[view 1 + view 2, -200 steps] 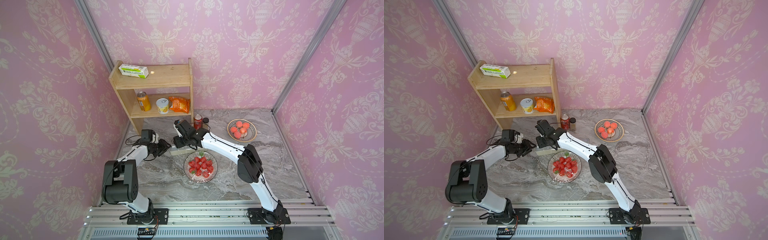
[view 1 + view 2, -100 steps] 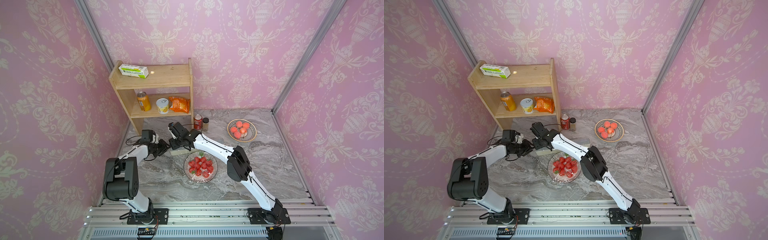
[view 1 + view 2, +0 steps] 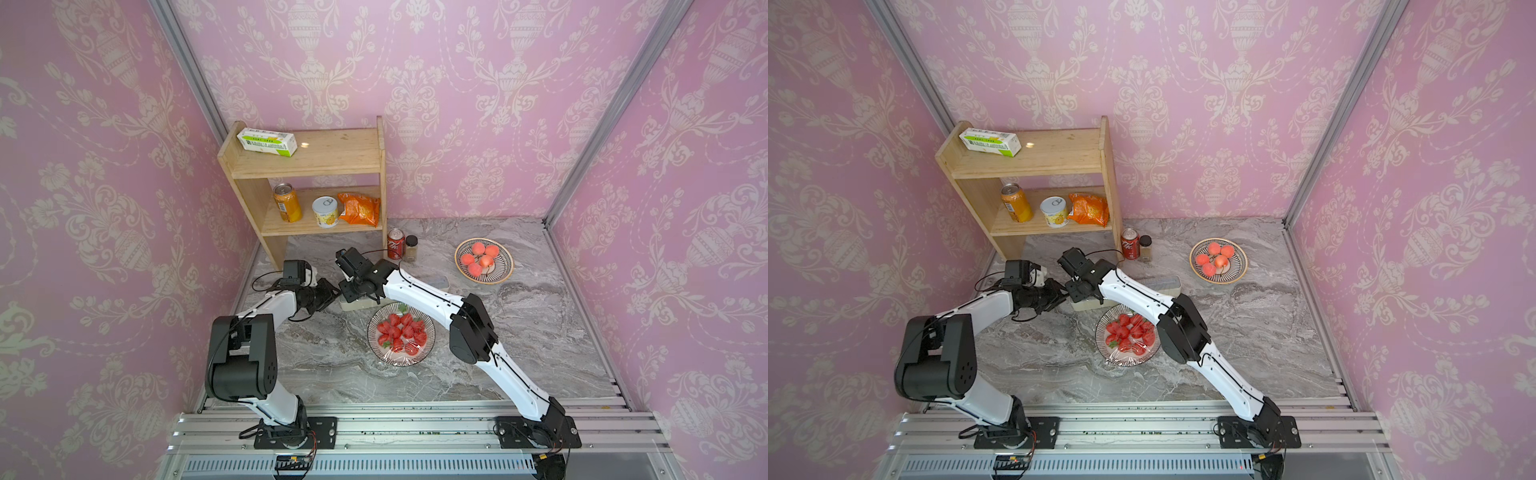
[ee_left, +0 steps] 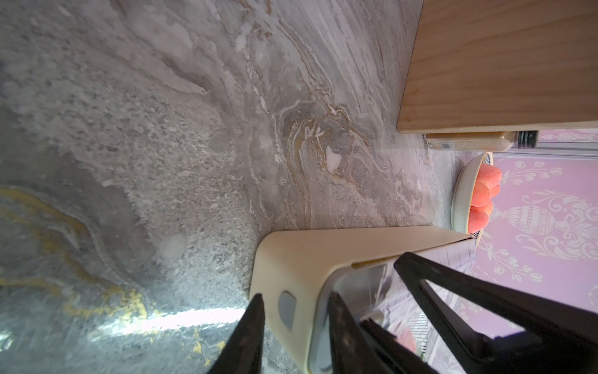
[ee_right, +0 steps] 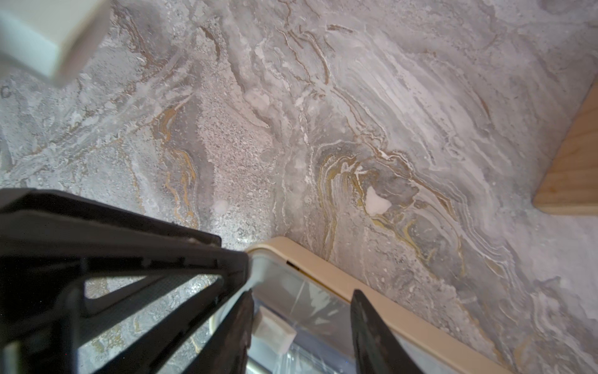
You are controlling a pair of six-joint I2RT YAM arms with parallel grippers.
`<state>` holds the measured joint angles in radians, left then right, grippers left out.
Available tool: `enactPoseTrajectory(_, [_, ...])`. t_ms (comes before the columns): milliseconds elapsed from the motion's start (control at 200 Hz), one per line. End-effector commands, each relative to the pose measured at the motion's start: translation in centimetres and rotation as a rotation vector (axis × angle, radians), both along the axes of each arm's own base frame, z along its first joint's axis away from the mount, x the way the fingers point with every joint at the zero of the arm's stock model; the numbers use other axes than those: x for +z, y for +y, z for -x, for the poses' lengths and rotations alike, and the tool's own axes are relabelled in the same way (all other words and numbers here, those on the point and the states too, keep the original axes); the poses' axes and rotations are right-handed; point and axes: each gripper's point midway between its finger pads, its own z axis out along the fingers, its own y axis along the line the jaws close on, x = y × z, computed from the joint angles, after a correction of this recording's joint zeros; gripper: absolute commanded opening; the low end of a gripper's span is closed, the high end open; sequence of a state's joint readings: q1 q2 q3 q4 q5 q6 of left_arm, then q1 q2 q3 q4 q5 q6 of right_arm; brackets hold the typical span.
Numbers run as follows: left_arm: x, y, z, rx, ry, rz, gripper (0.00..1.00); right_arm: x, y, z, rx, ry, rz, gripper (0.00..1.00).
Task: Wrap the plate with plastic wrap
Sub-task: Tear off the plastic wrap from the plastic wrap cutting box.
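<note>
Where both arms meet at its end nearer the left edge, the plastic wrap box lies along the bench, roughly parallel to the back edge, just behind the plate. Left gripper straddles the end wall, and whether it presses cannot be told. Right gripper stands spread over the grey top.

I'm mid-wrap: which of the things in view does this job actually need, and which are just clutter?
In the job: plate of strawberries, plastic wrap box, with the left gripper and right gripper at one end.

Lying about: bowl of peaches, red can, spice jar, wooden shelf holding an orange can, yellow tub, snack bag and green-and-white carton.
</note>
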<state>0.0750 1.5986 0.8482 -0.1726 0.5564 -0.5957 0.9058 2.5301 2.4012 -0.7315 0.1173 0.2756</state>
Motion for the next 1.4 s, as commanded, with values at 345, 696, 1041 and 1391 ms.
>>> enactPoseTrajectory(345, [-3.5, 1.1, 2.2, 0.010, 0.109, -0.070, 0.34, -0.5, -4.1, -0.5, -0.031, -0.044, 0.156, 0.50])
enactPoseTrajectory(696, [-4.2, 1.3, 2.3, 0.018, 0.129, -0.080, 0.34, -0.8, -9.9, -1.0, -0.109, -0.049, 0.212, 0.50])
enactPoseTrajectory(1041, [-4.2, 1.5, 2.5, 0.020, 0.138, -0.096, 0.33, -1.5, -18.3, -1.8, -0.214, -0.054, 0.323, 0.51])
enactPoseTrajectory(1391, [-4.2, 1.6, 2.7, 0.020, 0.145, -0.102, 0.33, -2.3, -26.9, -1.6, -0.316, -0.049, 0.477, 0.53])
